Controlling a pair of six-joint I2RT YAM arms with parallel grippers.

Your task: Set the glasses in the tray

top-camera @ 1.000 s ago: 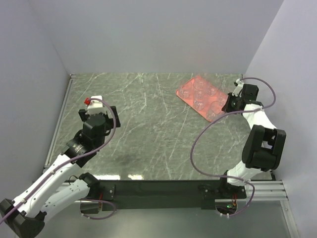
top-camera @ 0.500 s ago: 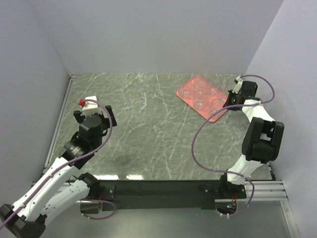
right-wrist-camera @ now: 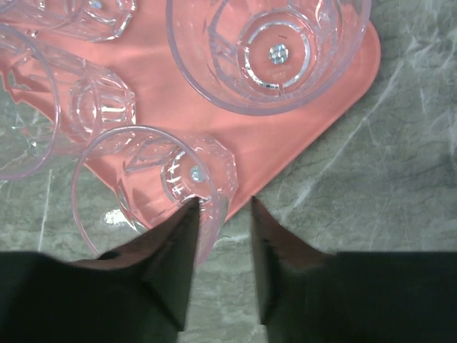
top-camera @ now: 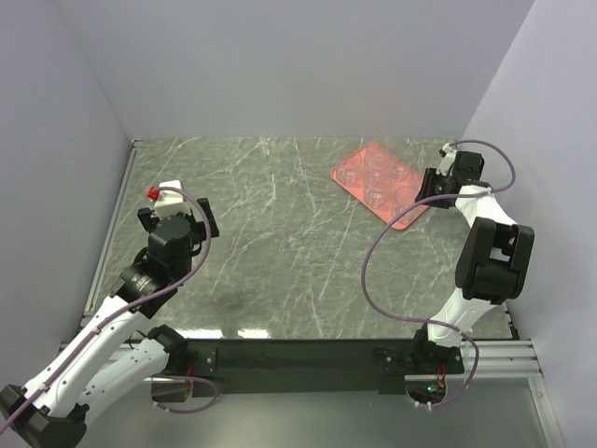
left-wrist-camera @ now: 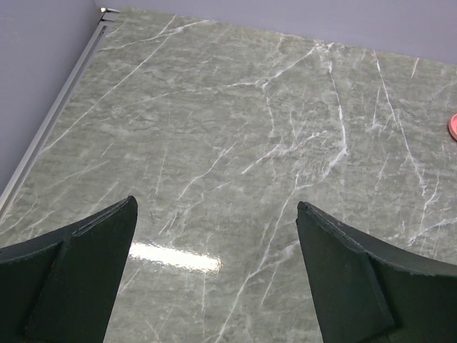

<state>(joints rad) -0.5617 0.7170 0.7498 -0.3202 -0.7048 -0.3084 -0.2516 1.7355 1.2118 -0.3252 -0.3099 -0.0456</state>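
Salmon-pink tray at table's far right; glasses all on it. Right gripper at tray's near corner, fingers narrowly apart. Corner glass wall in the gap; not clamped. Left gripper spread wide, well apart from tray.

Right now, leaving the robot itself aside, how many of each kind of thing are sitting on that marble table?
Clear drinking glasses: 6, as best see-through glass can be counted from above, all on the tray
Salmon-pink tray: 1
Total: 7
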